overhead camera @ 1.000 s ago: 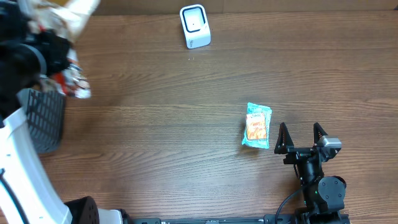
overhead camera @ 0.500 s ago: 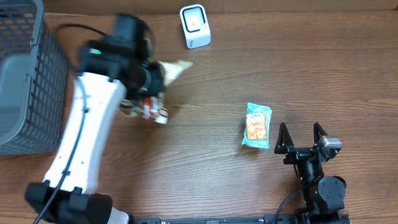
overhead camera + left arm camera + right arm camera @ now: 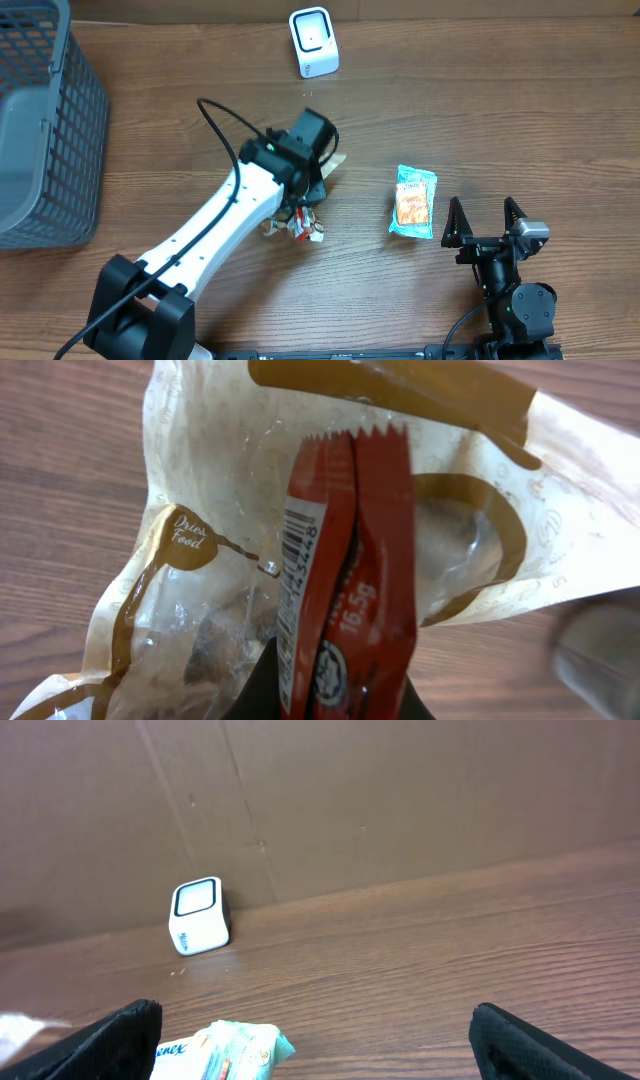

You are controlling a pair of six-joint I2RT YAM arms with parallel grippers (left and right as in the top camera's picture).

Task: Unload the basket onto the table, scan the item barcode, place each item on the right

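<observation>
Overhead, the white left arm [image 3: 225, 215] reached over the middle of the brown worktop [image 3: 500, 110]. Its left jaws were pressed together on a red packet [image 3: 306, 229], which hung just over the wood, well apart from the scanner [image 3: 313, 42]. A clear bag [image 3: 333, 163] poked out beside the arm's end. The small white scanner stood at the far edge. A grey basket [image 3: 45, 120] sat at the left side. A blue-green packet [image 3: 413, 202] lay flat near the right jaws, which were spread wide with nothing in them.

In the left wrist view, the red packet [image 3: 355, 560] stood up tall out of the dark jaws. They were pinching its bottom end. A barcode [image 3: 298, 555] ran down its left edge. The clear bag [image 3: 190, 580] with brown trim sat right behind the packet, touching it. I could not tell if the bag was pinched too.

In the right wrist view, the two black fingertips [image 3: 128, 1032] sat far apart at the bottom corners. The blue-green packet [image 3: 228, 1048] lay between them, nearer the left one. The scanner [image 3: 198, 915] stood far off by the brown wall [image 3: 400, 800].
</observation>
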